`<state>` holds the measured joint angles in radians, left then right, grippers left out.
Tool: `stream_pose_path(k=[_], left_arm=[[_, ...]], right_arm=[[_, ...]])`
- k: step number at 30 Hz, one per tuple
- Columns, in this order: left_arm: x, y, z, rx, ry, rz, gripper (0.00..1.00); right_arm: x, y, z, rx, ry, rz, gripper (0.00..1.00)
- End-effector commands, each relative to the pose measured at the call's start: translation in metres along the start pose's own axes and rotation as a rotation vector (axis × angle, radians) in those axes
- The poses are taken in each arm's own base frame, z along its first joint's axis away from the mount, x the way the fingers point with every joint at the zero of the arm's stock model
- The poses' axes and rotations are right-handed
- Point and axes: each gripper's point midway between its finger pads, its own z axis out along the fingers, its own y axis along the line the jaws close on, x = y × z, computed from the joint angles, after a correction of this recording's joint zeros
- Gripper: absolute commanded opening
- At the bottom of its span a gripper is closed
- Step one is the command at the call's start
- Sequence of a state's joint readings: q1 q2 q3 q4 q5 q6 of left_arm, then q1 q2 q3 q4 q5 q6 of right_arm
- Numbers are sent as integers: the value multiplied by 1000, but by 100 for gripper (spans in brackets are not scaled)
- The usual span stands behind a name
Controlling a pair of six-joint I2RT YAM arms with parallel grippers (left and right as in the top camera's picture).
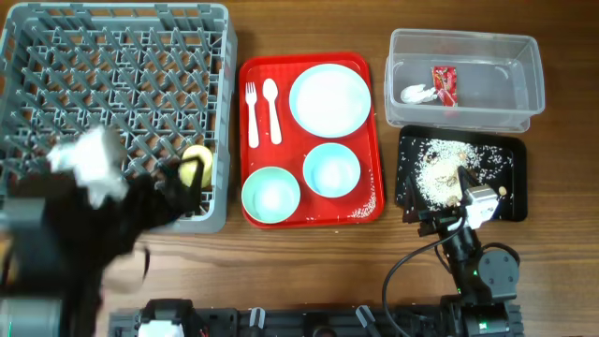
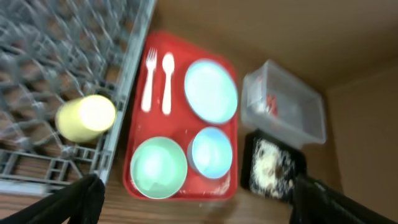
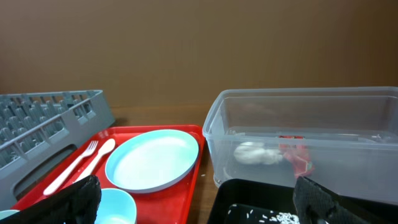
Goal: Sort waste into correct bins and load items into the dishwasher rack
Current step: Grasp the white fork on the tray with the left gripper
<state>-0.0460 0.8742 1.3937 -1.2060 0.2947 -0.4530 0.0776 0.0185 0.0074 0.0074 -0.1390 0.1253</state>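
The yellow cup [image 1: 197, 167] lies in the front right corner of the grey dishwasher rack [image 1: 225, 112]; it also shows in the left wrist view [image 2: 86, 117]. My left gripper [image 2: 199, 208] is open and empty, high above the rack, and blurred. The red serving tray [image 1: 370, 150] holds the fork [image 1: 251, 114], spoon [image 1: 271, 110], blue plate [image 1: 329, 100] and two bowls [image 1: 271, 195] [image 1: 331, 169]. The clear tub [image 1: 487, 84] holds the napkin [image 1: 418, 94] and red wrapper [image 1: 444, 84]. The black tray [image 1: 510, 187] holds rice scraps [image 1: 445, 173]. My right gripper [image 3: 199, 208] is open and empty at the black tray's near edge.
A few rice grains lie on the red tray's front right corner [image 1: 360, 211]. A black cable [image 1: 402, 271] runs from the right arm along the table's front. A brown wall stands behind the table [image 3: 186, 50].
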Motion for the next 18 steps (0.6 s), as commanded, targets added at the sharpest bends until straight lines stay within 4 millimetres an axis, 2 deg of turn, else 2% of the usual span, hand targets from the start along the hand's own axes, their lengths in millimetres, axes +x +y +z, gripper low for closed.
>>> stream_pose_path(k=[1, 2, 3, 4, 5, 7, 8, 9, 10, 13, 18], left_arm=[[16, 26, 132, -209, 341, 45, 98], [26, 23, 184, -208, 430, 57, 94], [36, 22, 213, -189, 480, 57, 94], [41, 19, 264, -138, 491, 86, 74], [39, 26, 299, -176, 443, 129, 73], [33, 54, 334, -351, 334, 218, 74], [38, 54, 345, -355, 329, 236, 73], [43, 55, 361, -351, 322, 263, 68], [44, 62, 370, -386, 303, 278, 66], [45, 86, 379, -494, 270, 262, 58], [57, 99, 386, -525, 302, 259, 50]], right_arm=[[-2, 2, -1, -11, -13, -20, 100], [-3, 2, -1, -11, -13, -20, 100], [-3, 2, -1, -11, -13, -20, 100], [-2, 2, -1, -11, -13, -20, 100], [-3, 2, -1, -11, -13, -20, 100], [-2, 2, -1, -11, -13, -20, 100], [-2, 2, -1, -11, -13, -20, 100], [-3, 2, -1, -11, -13, -20, 100], [-2, 2, -1, -11, -13, -20, 100], [-3, 2, -1, -11, -13, -20, 100], [-2, 2, -1, -11, -13, -20, 100]])
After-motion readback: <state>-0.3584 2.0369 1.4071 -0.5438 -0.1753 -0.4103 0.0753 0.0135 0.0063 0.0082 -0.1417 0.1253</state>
